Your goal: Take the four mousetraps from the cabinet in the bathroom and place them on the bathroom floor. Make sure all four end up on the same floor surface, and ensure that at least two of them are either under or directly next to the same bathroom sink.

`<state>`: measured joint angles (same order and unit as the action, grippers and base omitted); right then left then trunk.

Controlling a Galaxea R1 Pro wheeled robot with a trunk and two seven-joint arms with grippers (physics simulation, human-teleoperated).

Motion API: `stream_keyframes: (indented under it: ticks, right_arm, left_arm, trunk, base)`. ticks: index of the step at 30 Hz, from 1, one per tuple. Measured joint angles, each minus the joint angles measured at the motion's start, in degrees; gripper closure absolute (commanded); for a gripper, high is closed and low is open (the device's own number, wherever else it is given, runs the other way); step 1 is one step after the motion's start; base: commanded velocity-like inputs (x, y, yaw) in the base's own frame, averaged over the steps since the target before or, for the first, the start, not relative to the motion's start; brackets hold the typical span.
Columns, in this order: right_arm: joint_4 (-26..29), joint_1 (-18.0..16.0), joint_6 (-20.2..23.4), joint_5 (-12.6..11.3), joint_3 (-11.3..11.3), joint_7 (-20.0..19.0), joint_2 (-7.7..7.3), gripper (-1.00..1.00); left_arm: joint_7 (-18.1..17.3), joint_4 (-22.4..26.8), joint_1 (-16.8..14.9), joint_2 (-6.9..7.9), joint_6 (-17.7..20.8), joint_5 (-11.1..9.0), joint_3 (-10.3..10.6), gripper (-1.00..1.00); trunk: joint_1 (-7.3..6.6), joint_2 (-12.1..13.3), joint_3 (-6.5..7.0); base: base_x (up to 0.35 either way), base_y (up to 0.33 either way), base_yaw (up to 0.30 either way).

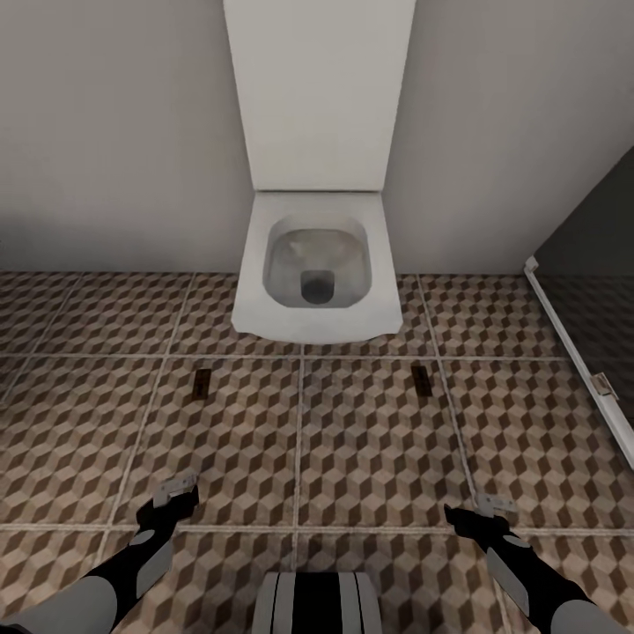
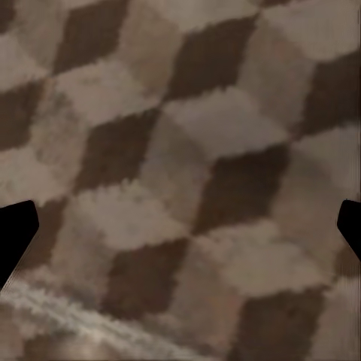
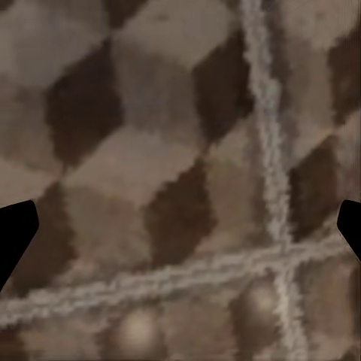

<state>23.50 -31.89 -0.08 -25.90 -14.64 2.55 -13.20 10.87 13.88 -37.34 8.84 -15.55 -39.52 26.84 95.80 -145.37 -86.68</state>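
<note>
Two small dark flat oblongs, likely mousetraps (image 1: 202, 383) (image 1: 422, 380), on cube-patterned brown-beige tiled bathroom floor (image 1: 370, 458) | flanking white toilet (image 1: 317, 264), long axes pointing away from robot | ahead of both arms | left gripper (image 1: 176, 490), right gripper (image 1: 496, 505): fingers parted, holding nothing.

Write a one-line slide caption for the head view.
Both grippers, left and right, hang empty over cube-patterned floor tiles before a white toilet.
</note>
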Motion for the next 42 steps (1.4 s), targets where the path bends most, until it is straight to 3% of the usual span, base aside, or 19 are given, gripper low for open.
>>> stream_keyframes:
  ticks: [42]
  right_arm:
    - [0.29, 0.0, 0.55, 0.45, -0.09, 0.8, 0.08, -1.0]
  left_arm:
    - [-0.03, 0.31, 0.0, -0.05, 0.28, 0.01, 0.0, -1.0]
  trunk:
    - [-1.08, 0.56, 9.31]
  base:
    - [0.0, 0.0, 0.0]
